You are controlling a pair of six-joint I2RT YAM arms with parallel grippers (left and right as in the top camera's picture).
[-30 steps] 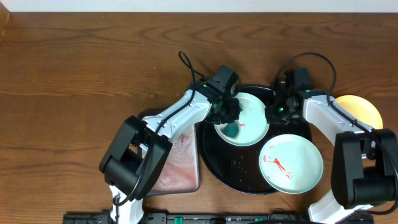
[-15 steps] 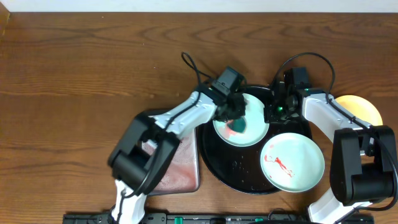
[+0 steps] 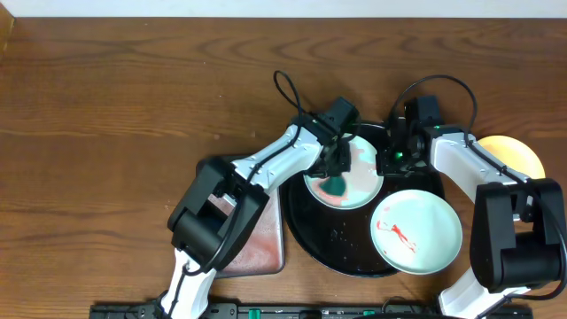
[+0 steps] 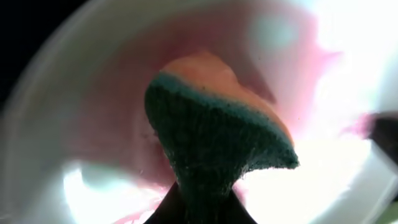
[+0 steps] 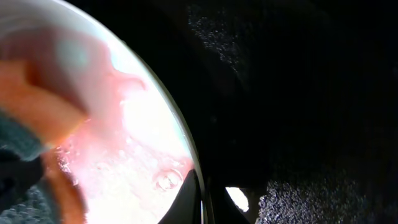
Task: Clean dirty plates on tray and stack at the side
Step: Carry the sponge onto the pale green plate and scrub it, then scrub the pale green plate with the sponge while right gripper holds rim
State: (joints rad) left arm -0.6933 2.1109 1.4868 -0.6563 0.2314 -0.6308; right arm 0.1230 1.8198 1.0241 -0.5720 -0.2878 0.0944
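- The step in hand is, I judge, the scrubbing of the first plate: the left fingers (image 3: 336,170) are closed on a green and orange sponge (image 4: 214,146) and press it on the mint plate at the back (image 3: 361,167) of the black tray (image 3: 341,252)
- This plate carries a pink watery film around the sponge, so the red dirt seems loosened but not gone
- The right fingers (image 3: 388,162) are narrow and pinch the right rim of the same plate; in the right wrist view they seem to sit on both sides of the rim, which holds the plate steady
- The second mint plate (image 3: 415,232) lies at the front right of the tray, partly over its rim, with thin red smears untouched
- The yellow plate (image 3: 518,152) lies on the table (image 3: 133,106) to the right of the tray, partly hidden by the right arm
- A pinkish rectangular tray (image 3: 257,244) sits just left of the black one
- The next move calls, in my opinion, for more wiping over the pink area while the right fingers hold firm, then carrying the plate to the side
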